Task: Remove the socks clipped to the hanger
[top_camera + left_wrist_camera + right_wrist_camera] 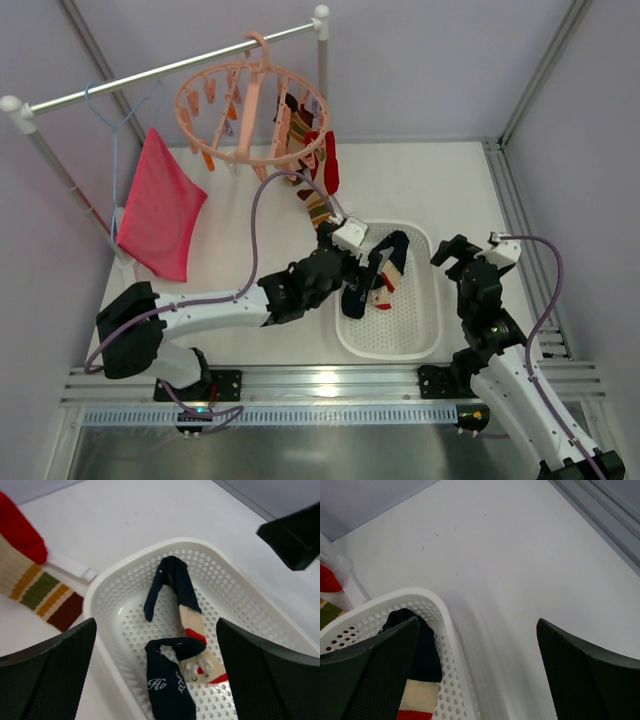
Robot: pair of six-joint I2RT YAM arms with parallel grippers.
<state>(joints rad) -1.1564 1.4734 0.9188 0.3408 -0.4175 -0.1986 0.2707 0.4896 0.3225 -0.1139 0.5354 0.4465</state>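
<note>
While left hand [157, 677] gapes, socks [172, 580] in basket [114, 579]

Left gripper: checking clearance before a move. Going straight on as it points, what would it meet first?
Probably a wall beyond the white basket; depth unclear.

I see navy socks [172, 577] in a white perforated basket [112, 582], a salmon-pink hanger [250, 158], and a cream striped sock [45, 597] banded mustard, green, maroon.
</note>
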